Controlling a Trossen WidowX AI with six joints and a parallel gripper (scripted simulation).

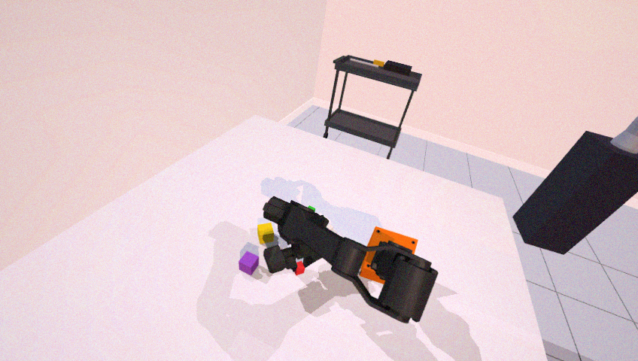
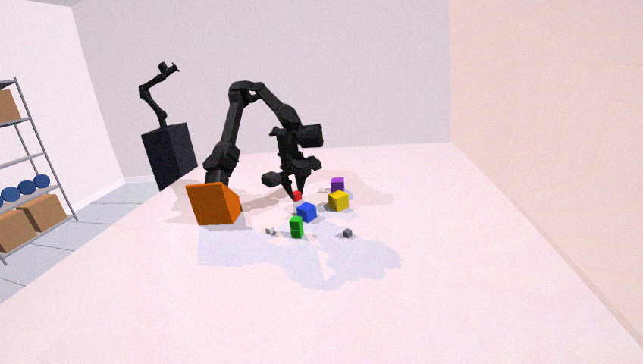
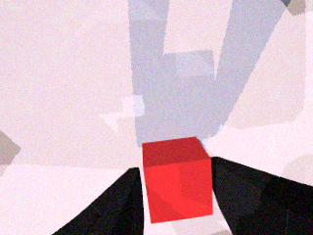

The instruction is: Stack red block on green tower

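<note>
The red block (image 1: 299,268) (image 2: 296,196) (image 3: 179,191) sits low between the fingertips of my gripper (image 2: 297,196) (image 3: 174,172). In the wrist view the right finger meets the block's side, while a thin light strip shows between the left finger and the block. The fingers are drawn in close around it, but not seen pressed on both sides. The green tower (image 2: 296,227) stands upright as two stacked blocks, nearer the exterior camera than my gripper. In the top view the arm hides all but a small top part of the tower (image 1: 311,208).
A blue block (image 2: 306,211) lies between the red block and the tower. A yellow block (image 1: 265,232) (image 2: 338,201) and a purple block (image 1: 248,262) (image 2: 337,183) stand to one side. A small white block (image 2: 269,230) and a small grey block (image 2: 347,233) flank the tower.
</note>
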